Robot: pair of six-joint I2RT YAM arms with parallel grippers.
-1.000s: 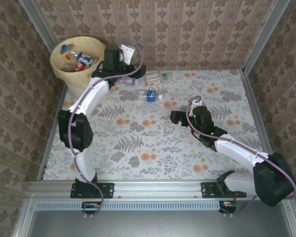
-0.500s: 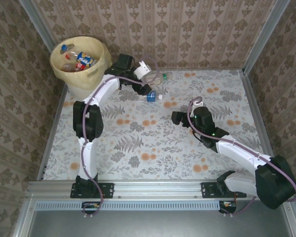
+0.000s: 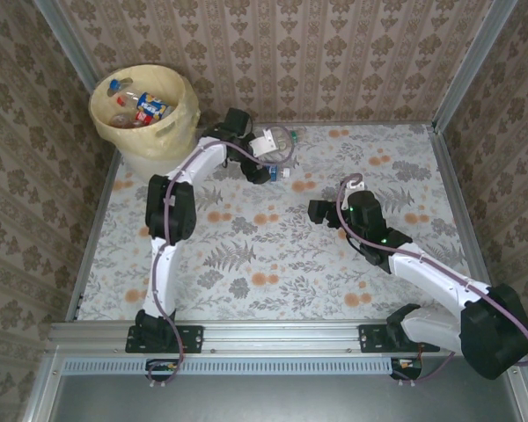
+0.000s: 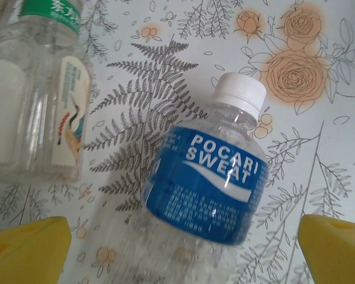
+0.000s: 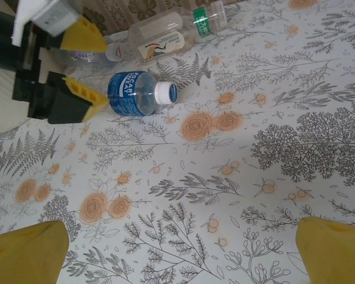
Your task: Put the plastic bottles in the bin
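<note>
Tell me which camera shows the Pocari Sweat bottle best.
Left wrist: the Pocari Sweat bottle lies close up, blue label and white cap readable. The right wrist view has it smaller, partly covered, on its side. In top external it is a tiny, partly covered blue spot.

In the bin (image 3: 172, 132) at 11 o'clock of the worktop (image 3: 273, 264), several bottles (image 3: 141, 107). At 12 o'clock, one bottle (image 4: 207, 183) lying between the left tool's (image 3: 271, 165) spread fingers. Another bottle (image 4: 35, 100) just beside it, at its 12 o'clock. Well apart at its 4 o'clock, the right tool (image 3: 315, 211).
</note>
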